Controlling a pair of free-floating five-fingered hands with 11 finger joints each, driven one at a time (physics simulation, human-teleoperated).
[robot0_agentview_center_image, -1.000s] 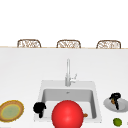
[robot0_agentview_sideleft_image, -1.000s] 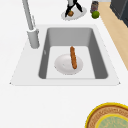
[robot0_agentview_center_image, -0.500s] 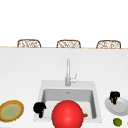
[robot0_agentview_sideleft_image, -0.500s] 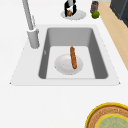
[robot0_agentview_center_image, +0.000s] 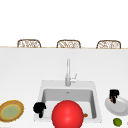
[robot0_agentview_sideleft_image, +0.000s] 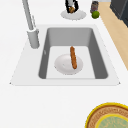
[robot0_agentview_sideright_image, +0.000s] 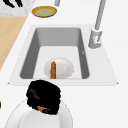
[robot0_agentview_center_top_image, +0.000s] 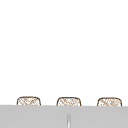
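**Right hand closed on a brown morsel over the white plate**

Here, a small brown food item (robot0_agentview_sideright_image: 43, 109) sits pinched under the right hand (robot0_agentview_center_image: 114, 95), whose black fingers curl down around it just above the white plate (robot0_agentview_center_image: 119, 107) on the counter to the right of the sink (robot0_agentview_center_image: 40, 93). In the left side view the fingers (robot0_agentview_sideleft_image: 75, 5) arch over the same brown piece, which hangs close to the plate's middle; whether it touches the plate I cannot tell.

Just in front of that plate lies a lime (robot0_agentview_center_image: 117, 121) (a dark jar (robot0_agentview_sideleft_image: 94, 5) stands beside it in the left side view).

Inside the basin, a sausage (robot0_agentview_sideleft_image: 73, 57) rests across a second white plate (robot0_agentview_sideleft_image: 62, 66) on the sink floor. The faucet (robot0_agentview_center_image: 68, 72) rises behind the basin.

The left hand (robot0_agentview_center_image: 39, 108) hangs in front of the counter, fingers curled on nothing. Beyond it, on the left counter, is a yellow-rimmed woven plate (robot0_agentview_center_image: 10, 110). A large red ball (robot0_agentview_center_image: 67, 114) covers the front edge of the sink in the front view. Three wicker chairs (robot0_agentview_center_image: 68, 44) line the counter's far side.
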